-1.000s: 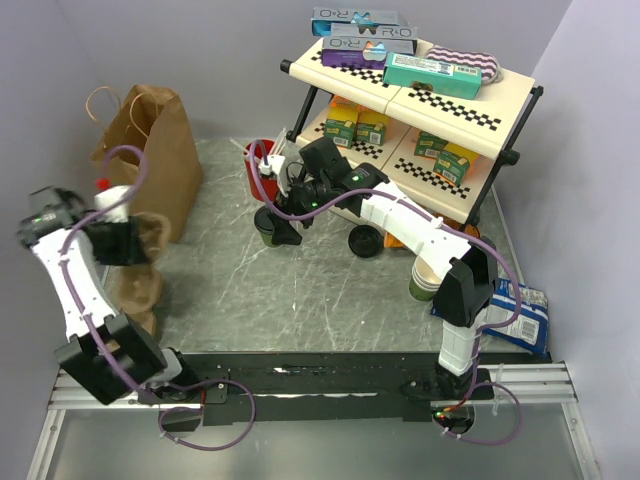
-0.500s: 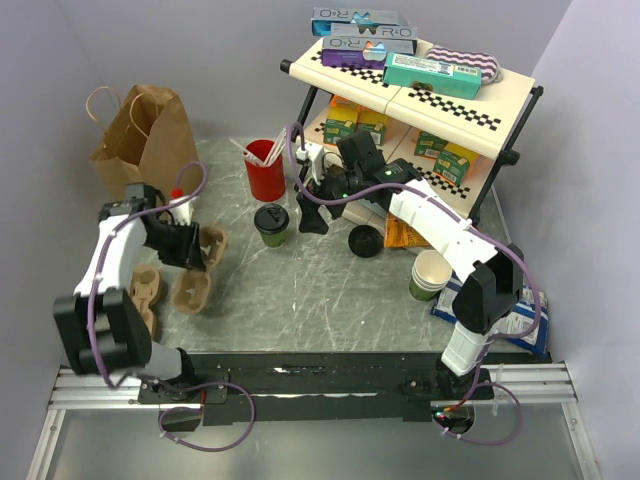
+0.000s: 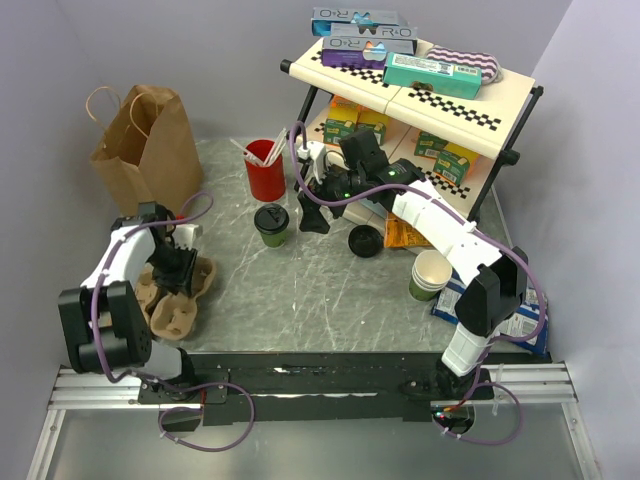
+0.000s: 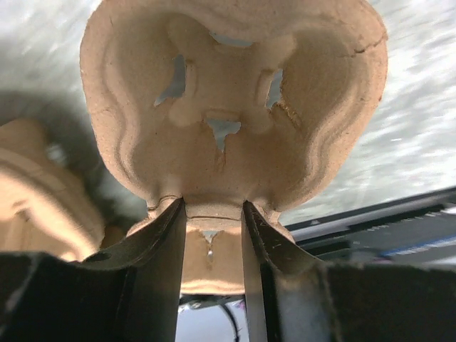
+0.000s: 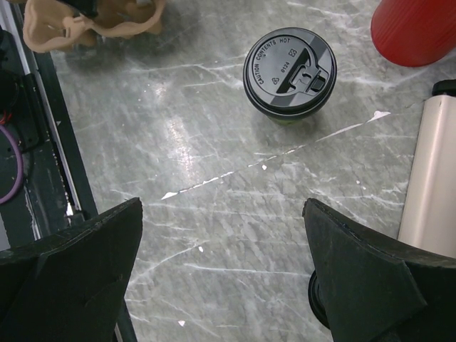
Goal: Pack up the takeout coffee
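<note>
The takeout coffee (image 3: 271,224), a dark green cup with a black lid (image 5: 288,70), stands upright on the table. My right gripper (image 3: 306,205) hovers just right of it, open, with bare table between its fingers (image 5: 222,208). At the front left my left gripper (image 3: 182,268) is shut on the narrow middle of a brown pulp cup carrier (image 4: 235,107), between its two cup pockets. The carrier (image 3: 200,274) hangs low over a second carrier (image 3: 165,308).
A red cup with sticks (image 3: 264,170) stands behind the coffee. A brown paper bag (image 3: 148,145) stands at the back left. The shelf rack (image 3: 440,100) with boxes fills the back right. A stack of lidless green cups (image 3: 430,275) and a black round thing (image 3: 365,242) sit right of centre.
My left arm swung in from the far left and came down with the carrier beside the other carrier. My right gripper pulled back right, away from the coffee, staying open.
</note>
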